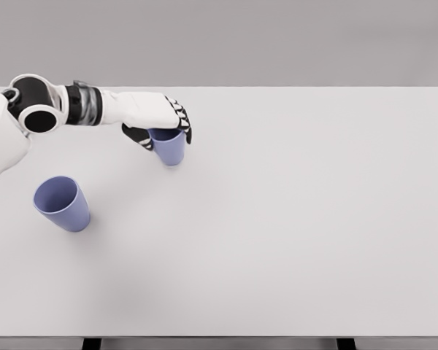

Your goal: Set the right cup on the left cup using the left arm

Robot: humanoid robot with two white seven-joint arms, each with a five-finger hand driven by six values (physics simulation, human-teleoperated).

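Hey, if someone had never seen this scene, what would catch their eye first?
Probably the white left hand reaching in from the upper left, its fingers closed around the rim of a blue cup on the white table. Next, a second blue cup stands alone nearer the front left, open and upright, well apart from the hand.

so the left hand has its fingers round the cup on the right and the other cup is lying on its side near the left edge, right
Not quite. The head view shows the left hand with its fingers around the right cup, but the other cup is not lying on its side: it stands upright on the table, open end up, near the left edge.
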